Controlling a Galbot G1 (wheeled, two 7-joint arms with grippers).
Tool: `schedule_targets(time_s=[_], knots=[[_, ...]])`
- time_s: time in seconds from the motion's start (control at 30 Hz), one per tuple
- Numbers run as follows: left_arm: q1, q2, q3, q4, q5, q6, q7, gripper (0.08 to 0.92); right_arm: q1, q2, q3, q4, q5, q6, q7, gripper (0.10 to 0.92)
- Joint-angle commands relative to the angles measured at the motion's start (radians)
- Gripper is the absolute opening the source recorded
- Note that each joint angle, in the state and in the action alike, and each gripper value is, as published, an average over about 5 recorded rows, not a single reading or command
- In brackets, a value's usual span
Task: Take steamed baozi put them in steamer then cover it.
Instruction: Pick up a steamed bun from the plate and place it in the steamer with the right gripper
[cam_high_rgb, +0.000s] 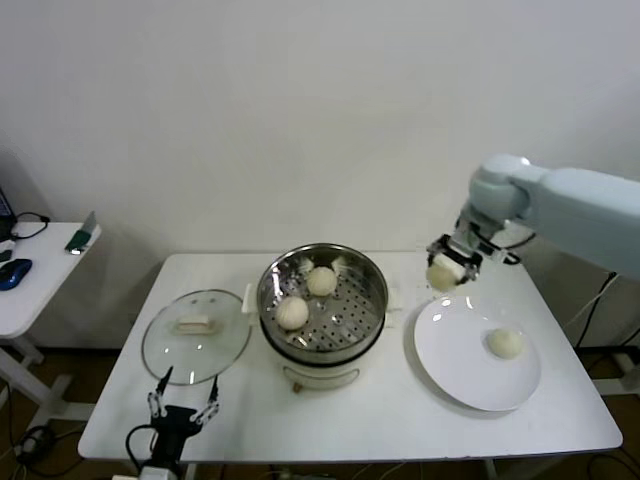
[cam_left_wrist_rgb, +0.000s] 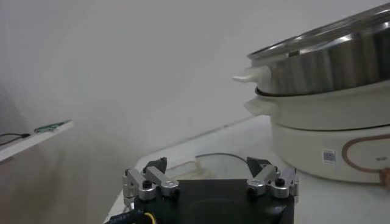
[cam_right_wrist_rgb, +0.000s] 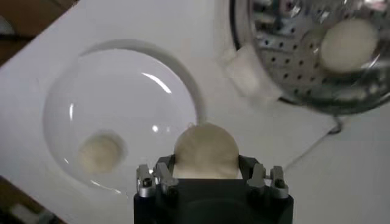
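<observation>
The steel steamer stands mid-table with two baozi inside, one at the back and one at the front left. My right gripper is shut on a third baozi and holds it in the air between the steamer and the white plate; it fills the jaws in the right wrist view. A fourth baozi lies on the plate, also seen in the right wrist view. The glass cover lies flat left of the steamer. My left gripper is open and empty at the table's front left.
The steamer's white base and handle rise close beside the left gripper. A side table with small items stands at the far left. The table's right edge runs just beyond the plate.
</observation>
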Motion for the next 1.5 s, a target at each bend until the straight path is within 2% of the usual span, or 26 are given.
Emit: schedule_targets(time_s=[0.03, 0.5, 1.23, 1.33, 1.5], knots=[[0.004, 0.004, -0.001, 0.000, -0.009, 0.002, 0.001, 0.823, 0.129, 0.206, 0.008, 0.016, -0.022, 0.185, -0.011, 0.692], [0.002, 0.028, -0.001, -0.006, -0.027, -0.005, -0.001, 0.823, -0.081, 0.421, 0.065, 0.024, -0.101, 0.192, -0.017, 0.695], [-0.002, 0.036, -0.008, 0.043, -0.037, -0.024, 0.001, 0.823, -0.236, 0.470, 0.034, -0.001, -0.098, 0.172, -0.017, 0.694], [-0.003, 0.035, -0.008, 0.045, -0.035, -0.025, 0.001, 0.823, -0.236, 0.467, 0.037, -0.005, -0.103, 0.172, -0.017, 0.721], [-0.002, 0.033, -0.007, 0.047, -0.032, -0.025, 0.001, 0.823, -0.215, 0.458, 0.052, -0.015, -0.113, 0.183, -0.025, 0.811]])
